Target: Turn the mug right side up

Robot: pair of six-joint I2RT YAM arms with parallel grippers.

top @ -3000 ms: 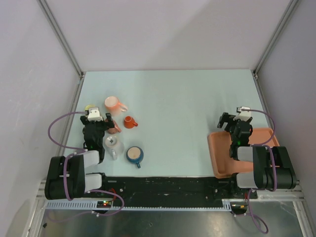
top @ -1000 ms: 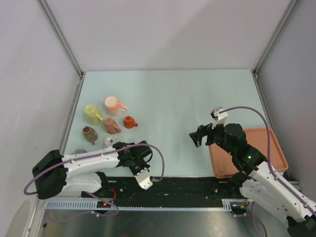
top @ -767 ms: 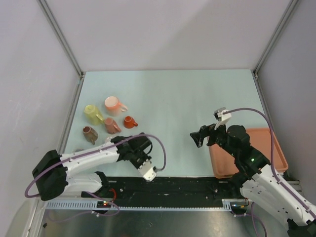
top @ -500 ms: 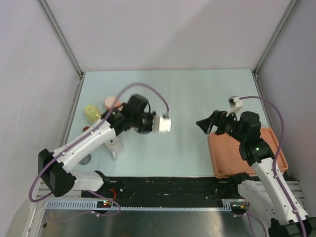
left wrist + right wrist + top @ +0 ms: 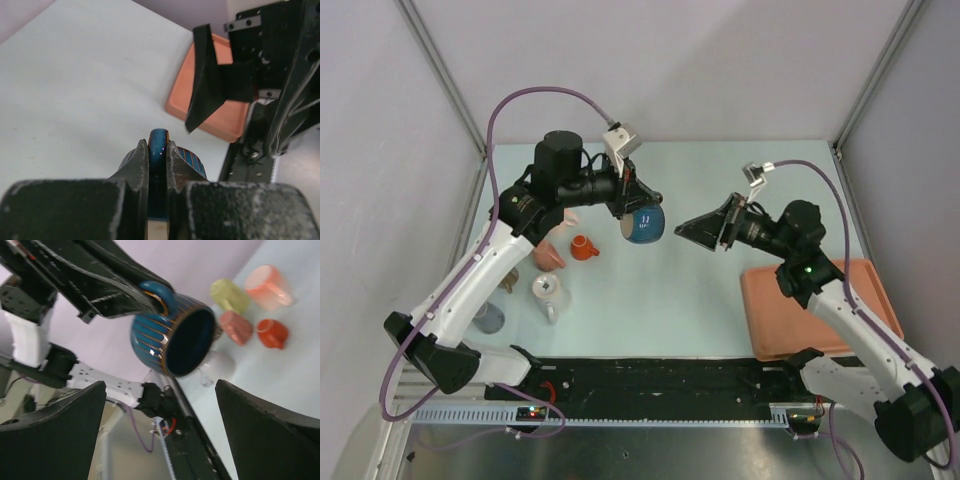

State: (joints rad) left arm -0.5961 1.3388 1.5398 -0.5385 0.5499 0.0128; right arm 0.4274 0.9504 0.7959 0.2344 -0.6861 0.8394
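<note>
The left pincer (image 5: 632, 203) grips the blue striped ceramic mug (image 5: 645, 224) by its handle above the pale counter (image 5: 740, 165), while the right pincer (image 5: 692, 230) gapes wide just right of it, holding nothing.

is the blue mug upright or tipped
Tipped: the blue mug hangs sideways in the air, left tool pinching its handle, mouth facing the right tool.

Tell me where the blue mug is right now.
In the top view the blue mug hangs near centre, clamped by its handle in the left gripper, up and right of the small orange cup and facing the open right gripper.
</note>
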